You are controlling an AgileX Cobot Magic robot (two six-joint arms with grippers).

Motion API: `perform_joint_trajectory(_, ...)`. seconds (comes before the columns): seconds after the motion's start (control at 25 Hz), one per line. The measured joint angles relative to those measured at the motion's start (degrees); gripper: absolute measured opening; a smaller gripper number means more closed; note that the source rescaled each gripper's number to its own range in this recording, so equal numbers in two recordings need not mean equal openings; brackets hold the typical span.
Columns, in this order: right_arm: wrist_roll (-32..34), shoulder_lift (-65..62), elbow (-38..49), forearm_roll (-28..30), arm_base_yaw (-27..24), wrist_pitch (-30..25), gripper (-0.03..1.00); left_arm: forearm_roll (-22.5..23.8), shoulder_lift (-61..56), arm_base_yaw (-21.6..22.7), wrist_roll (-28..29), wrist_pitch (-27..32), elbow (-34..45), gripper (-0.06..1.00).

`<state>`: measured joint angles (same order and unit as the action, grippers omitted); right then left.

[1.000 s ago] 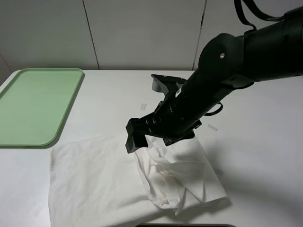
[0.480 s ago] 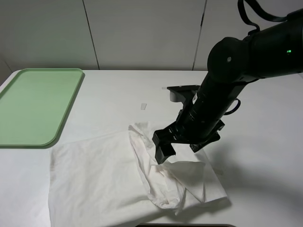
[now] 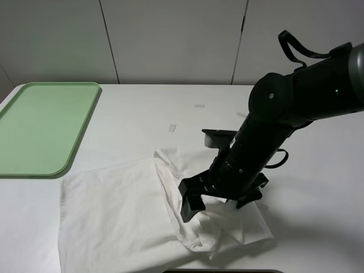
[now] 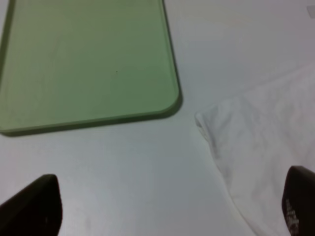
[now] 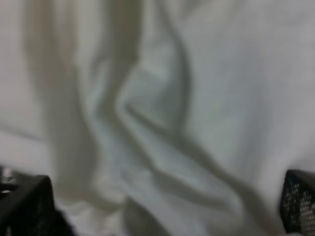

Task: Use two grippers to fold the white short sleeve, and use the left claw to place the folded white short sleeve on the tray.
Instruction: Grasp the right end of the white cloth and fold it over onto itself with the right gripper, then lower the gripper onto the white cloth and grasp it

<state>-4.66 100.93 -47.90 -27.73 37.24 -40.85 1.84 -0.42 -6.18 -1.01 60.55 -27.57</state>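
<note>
In the high view, the shirt [image 3: 114, 219] is seen lying on the counter [image 3: 142, 108] toward six o'clock. Its nine-o'clock part is spread fairly flat, and its three-o'clock part is thrown over into a crumpled, layered heap. The tray [image 3: 40, 125] sits bare at ten o'clock, well apart from the heap but near the shirt's far left corner. The right hand [image 3: 219, 199] is lowered onto the heap with its jaws apart and nothing clamped, while the left hand is not seen here. In the left wrist view, the left hand [image 4: 165, 211] is shown wide apart and empty above bare counter [image 4: 123, 162], with a corner of the shirt [image 4: 261, 147] just beside it and the rounded corner of the tray [image 4: 88, 59] beyond. In the right wrist view, blurred folds of the shirt [image 5: 172, 98] fill the space between the spread jaws of the right hand [image 5: 162, 206], and whether cloth is touched cannot be told. The shirt is judged light, thin and limp. It will sag and drape when lifted, and several layers are easily pinched at once. A hold is best taken on a single edge or corner: the heap's outer hem for the right hand, the flat corner by the tray for the left.
</note>
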Motion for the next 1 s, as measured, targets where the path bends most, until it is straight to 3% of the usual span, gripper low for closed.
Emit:
perform_joint_trajectory(0.2,-2.9,0.0,0.0,-13.1,6.7,2.2,1.0,0.0,0.0,0.0,0.0,0.0,0.0,0.88)
perform_joint_trajectory(0.48,-3.1,0.0,-2.3,-15.3,13.2,2.6,1.0,0.0,0.0,0.0,0.0,0.0,0.0,0.88)
perform_joint_trajectory(0.68,-3.2,0.0,-3.8,-11.3,14.2,3.2,1.0,0.0,0.0,0.0,0.0,0.0,0.0,0.88)
perform_joint_trajectory(1.0,0.5,-5.9,-3.8,3.2,9.3,1.1,1.0,0.0,0.0,0.0,0.0,0.0,0.0,0.88)
